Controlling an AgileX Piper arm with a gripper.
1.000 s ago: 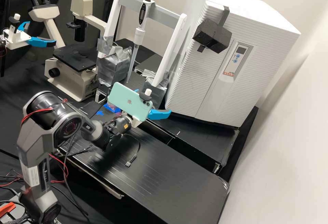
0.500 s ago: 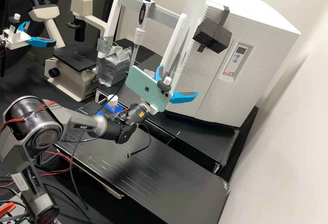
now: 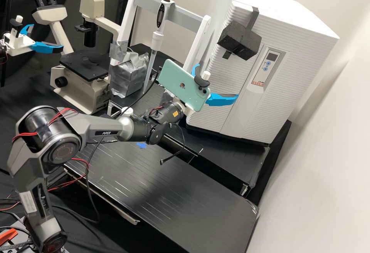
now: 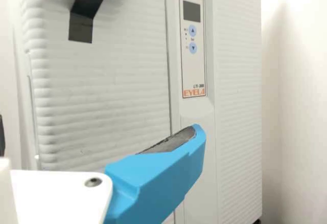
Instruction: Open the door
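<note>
So: black bench (image 3: 162,191) runs lower centre to lower right. White cabinet (image 3: 269,2) upper right; its ribbed door (image 3: 216,91) looks shut. Dark arm (image 3: 94,127) reaches from lower left to mid-frame. White stand (image 3: 198,44) upper centre, by the wrist; swing wide on the pull and the wrist could clip its leg. Black block (image 3: 239,41) strapped high on the door, probably the pull. Yank hard or off-axis and the black strap (image 4: 82,27) might slip or tear loose. Fingers (image 3: 222,99) spread apart, nothing between them, lower left of the block. Drive in too low and they'd scrape the door face.
</note>
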